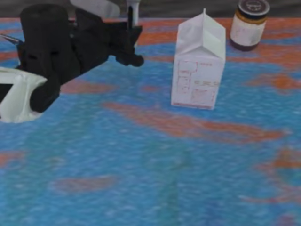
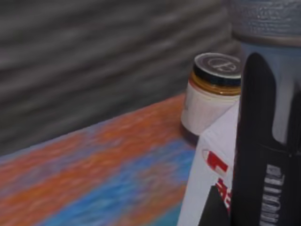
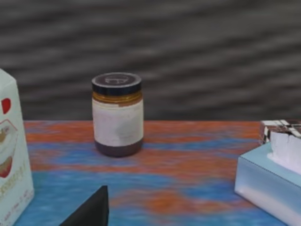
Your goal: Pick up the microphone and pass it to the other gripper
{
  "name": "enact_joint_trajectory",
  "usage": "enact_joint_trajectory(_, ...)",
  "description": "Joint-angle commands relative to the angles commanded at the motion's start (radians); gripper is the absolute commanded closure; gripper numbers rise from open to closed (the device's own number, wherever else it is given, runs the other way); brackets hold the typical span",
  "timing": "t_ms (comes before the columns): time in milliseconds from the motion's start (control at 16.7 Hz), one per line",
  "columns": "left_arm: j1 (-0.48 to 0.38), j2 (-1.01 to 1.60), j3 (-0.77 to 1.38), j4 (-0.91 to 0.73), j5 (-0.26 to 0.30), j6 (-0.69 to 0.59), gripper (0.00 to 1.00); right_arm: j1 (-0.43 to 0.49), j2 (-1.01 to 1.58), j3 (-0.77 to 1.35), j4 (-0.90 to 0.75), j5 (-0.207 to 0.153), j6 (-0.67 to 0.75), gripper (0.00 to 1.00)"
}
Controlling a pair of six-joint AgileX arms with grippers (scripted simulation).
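Observation:
The microphone point(image 2: 263, 141) has a black stick handle and a silver-grey mesh head point(image 2: 265, 19). In the top view the microphone point(image 1: 130, 19) stands upright a little left of centre, its pale head at the picture's upper edge. My left gripper point(image 1: 134, 46) reaches in from the left and is shut on the lower handle. One dark finger point(image 2: 214, 209) lies against the handle in the left wrist view. My right arm is out of the top view; only one fingertip point(image 3: 94, 209) shows in its wrist view, well off to the side, with nothing near it.
A white carton point(image 1: 198, 61) stands just right of the microphone. A brown jar with a dark lid point(image 1: 249, 23) sits at the far edge behind it. A pale blue tissue box point(image 3: 270, 183) shows in the right wrist view. The blue-and-orange tabletop point(image 1: 150, 165) stretches forward.

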Motion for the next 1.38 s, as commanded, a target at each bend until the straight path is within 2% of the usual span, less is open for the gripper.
enact_joint_trajectory(240,0.007,-0.071,-0.047,0.149,0.057,0.051,1.0,0.0,0.0,0.0,0.0,0.0,0.0,0.0)
enact_joint_trajectory(600,0.0,-0.076,-0.047,0.159,0.056,0.056,1.0,0.0,0.0,0.0,0.0,0.0,0.0,0.0)
enact_joint_trajectory(720,-0.033,-0.093,-0.054,0.158,0.018,0.056,1.0,0.0,0.0,0.0,0.0,0.0,0.0,0.0)
enact_joint_trajectory(960,-0.173,-0.166,-0.085,0.149,-0.138,0.054,1.0,0.0,0.0,0.0,0.0,0.0,0.0,0.0)
enact_joint_trajectory(1080,-0.233,-0.198,-0.097,0.146,-0.197,0.054,1.0,0.0,0.0,0.0,0.0,0.0,0.0,0.0)
enact_joint_trajectory(1200,-0.25,-0.211,-0.1,0.146,-0.215,0.054,1.0,0.0,0.0,0.0,0.0,0.0,0.0,0.0)
enact_joint_trajectory(1380,-0.246,-0.207,-0.096,0.146,-0.212,0.055,1.0,0.0,0.0,0.0,0.0,0.0,0.0,0.0)
